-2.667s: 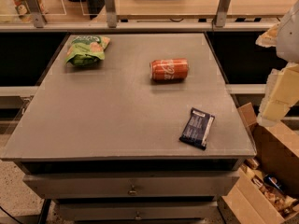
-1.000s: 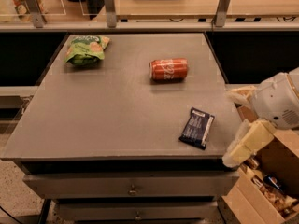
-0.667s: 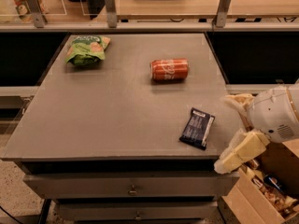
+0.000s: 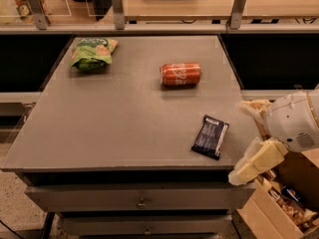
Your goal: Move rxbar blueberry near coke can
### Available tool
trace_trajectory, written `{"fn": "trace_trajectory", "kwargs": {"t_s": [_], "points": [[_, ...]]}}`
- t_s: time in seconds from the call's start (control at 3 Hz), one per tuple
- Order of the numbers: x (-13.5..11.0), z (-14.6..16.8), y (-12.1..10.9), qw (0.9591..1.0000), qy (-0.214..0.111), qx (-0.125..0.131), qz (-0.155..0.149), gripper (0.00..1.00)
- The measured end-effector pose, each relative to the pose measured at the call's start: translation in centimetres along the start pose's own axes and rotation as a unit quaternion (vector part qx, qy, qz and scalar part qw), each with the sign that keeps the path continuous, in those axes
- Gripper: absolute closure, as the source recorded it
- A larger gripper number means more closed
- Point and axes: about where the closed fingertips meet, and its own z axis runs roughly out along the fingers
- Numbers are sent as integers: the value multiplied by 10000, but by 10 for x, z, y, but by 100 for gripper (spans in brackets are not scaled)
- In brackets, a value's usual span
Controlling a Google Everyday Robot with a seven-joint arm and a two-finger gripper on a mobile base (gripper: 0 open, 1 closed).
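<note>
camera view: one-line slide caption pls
Open end effector hovers at right edge of table beside flat navy bar wrapper; red soda can lies farther back.

Bar (image 4: 211,136): flat dark-blue wrapper, white band at its far end, lying slightly askew, just left of the gripper (image 4: 240,141).
Can (image 4: 180,74): red, on its side, well beyond the gripper, further left.
Gripper: fingers spread, touching neither.

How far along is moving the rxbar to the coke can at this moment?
Done: nothing yet. The rxbar blueberry lies near the front right edge of the table, well apart from the coke can, which lies on its side farther back. In hand: the gripper is open just right of the bar, not touching it. Left: grasp the bar, carry it and set it beside the can.
</note>
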Motion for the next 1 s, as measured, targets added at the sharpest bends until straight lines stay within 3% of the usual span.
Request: {"fn": "trace_trajectory", "kwargs": {"t_s": [1.0], "points": [[7,35,-18,9991,-280,285,-136,0]]}}
